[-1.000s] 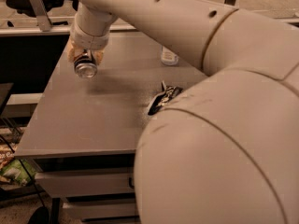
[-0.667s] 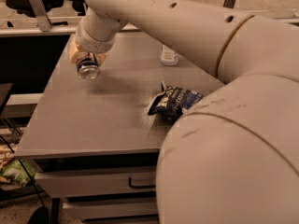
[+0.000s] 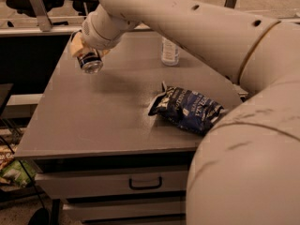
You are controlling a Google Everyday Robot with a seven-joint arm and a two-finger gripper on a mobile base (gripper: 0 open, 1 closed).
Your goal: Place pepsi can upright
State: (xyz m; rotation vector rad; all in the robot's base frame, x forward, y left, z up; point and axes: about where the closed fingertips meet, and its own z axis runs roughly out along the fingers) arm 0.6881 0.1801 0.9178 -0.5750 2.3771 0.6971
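Note:
The pepsi can (image 3: 89, 60) is a small dark blue can with a shiny silver end facing me. It is tilted, held above the far left part of the grey table (image 3: 93, 121). My gripper (image 3: 83, 48) is shut on the pepsi can, with tan fingers (image 3: 74, 43) on its sides. The big white arm reaches in from the right and covers the top and right of the view.
A dark blue foil snack bag (image 3: 187, 108) lies on the table's right side. A clear plastic water bottle (image 3: 169, 51) stands at the back, its top hidden by the arm. A drawer with a handle (image 3: 145, 183) is below the table's front edge.
The arm has swung so that the snack bag and bottle show more. The gripper with the can has stayed near the table's far left, slightly higher.

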